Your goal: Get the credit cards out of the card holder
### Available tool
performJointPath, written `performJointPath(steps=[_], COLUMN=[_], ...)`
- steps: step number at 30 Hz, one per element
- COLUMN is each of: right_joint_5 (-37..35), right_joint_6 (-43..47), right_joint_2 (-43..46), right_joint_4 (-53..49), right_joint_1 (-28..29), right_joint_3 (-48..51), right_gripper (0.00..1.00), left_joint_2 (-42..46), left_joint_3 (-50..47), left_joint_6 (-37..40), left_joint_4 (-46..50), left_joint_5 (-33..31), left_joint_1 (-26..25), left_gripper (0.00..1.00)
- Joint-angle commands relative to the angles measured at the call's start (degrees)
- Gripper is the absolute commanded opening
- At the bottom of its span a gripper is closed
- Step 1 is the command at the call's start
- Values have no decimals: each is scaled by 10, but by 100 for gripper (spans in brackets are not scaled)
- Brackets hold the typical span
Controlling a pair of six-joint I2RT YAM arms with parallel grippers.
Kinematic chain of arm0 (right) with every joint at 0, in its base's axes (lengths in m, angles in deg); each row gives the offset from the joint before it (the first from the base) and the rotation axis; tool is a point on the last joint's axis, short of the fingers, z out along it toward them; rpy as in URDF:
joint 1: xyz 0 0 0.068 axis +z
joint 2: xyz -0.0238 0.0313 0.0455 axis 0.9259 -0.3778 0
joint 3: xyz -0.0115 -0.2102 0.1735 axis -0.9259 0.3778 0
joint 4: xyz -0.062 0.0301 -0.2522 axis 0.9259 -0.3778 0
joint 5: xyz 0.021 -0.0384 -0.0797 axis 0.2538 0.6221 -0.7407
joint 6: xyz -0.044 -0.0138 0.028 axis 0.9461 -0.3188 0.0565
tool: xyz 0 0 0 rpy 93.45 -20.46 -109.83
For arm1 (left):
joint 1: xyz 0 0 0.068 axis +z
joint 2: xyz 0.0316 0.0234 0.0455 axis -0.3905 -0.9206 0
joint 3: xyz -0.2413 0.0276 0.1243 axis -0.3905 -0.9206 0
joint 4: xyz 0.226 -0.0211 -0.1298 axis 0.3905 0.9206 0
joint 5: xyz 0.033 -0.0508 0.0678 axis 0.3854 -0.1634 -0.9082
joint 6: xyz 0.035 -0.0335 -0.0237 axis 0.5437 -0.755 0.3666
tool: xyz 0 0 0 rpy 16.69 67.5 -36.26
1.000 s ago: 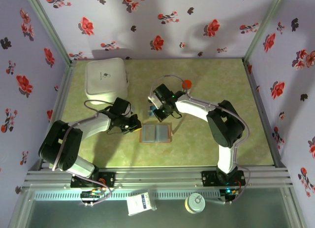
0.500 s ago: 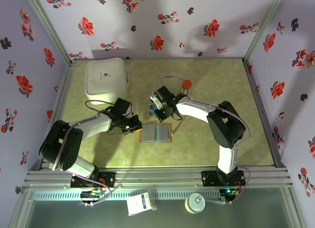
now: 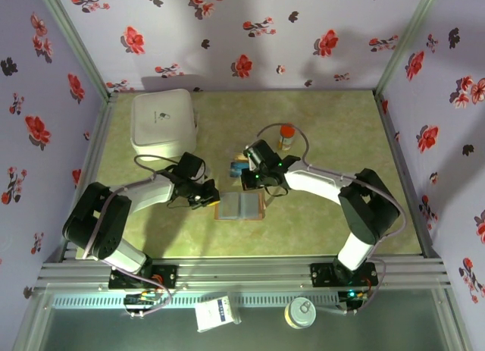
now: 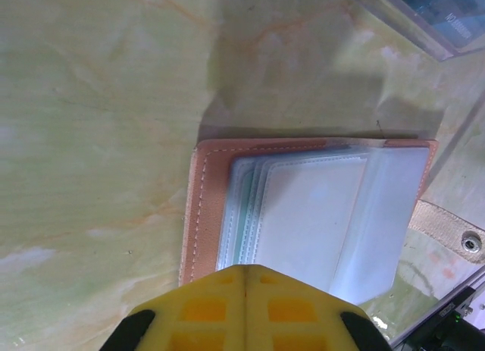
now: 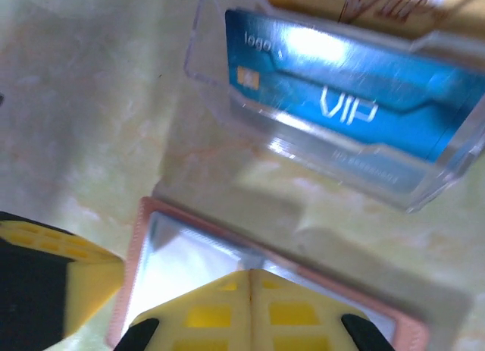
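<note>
The card holder [image 3: 240, 206] lies open on the table, a brown wallet [image 4: 201, 207] with clear inner sleeves [image 4: 311, 214]. A thin teal edge [image 4: 241, 214] shows among the sleeves. My left gripper [image 3: 210, 198] is shut, its yellow tips [image 4: 244, 269] over the wallet's left edge with nothing between them. My right gripper [image 3: 255, 187] is shut too, its tips [image 5: 250, 274] just over the wallet's far edge [image 5: 174, 252]. A blue credit card [image 5: 333, 101] marked VIP lies in a clear tray [image 3: 239, 169] just behind the wallet.
A large white box [image 3: 162, 123] stands at the back left. An orange-capped bottle [image 3: 286, 136] stands behind the right arm. The wallet's strap with a snap [image 4: 447, 228] sticks out on its right side. Flowered walls close in the table.
My right arm has turned, its gripper still by the wallet's far edge, uncovering the bottle. The left arm and the wallet have stayed put.
</note>
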Motion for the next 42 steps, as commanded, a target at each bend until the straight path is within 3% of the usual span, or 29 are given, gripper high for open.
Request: performJointPath(steps=[1, 6, 15, 19, 42], right_joint_5=[26, 42, 51, 50, 32], right_joint_6=[-123, -177, -193, -196, -195], right_joint_2=[11, -1, -38, -46, -59], right_joint_4=[10, -6, -18, -17, -38], right_joint_1=[16, 40, 64, 70, 72], right_joint_3=[10, 8, -9, -13, -7], right_gripper=[4, 3, 23, 26, 23], left_joint_2=[-2, -1, -8, -14, -26], left_joint_3=[-3, -9, -15, -17, -13], left_joint_6=[6, 10, 12, 13, 16], left_joint_4=[26, 32, 28, 31, 48], left_joint_5=[-14, -17, -14, -13, -20], left_joint_1=[-5, -6, -7, -7, -7], left_gripper=[0, 0, 0, 0, 0])
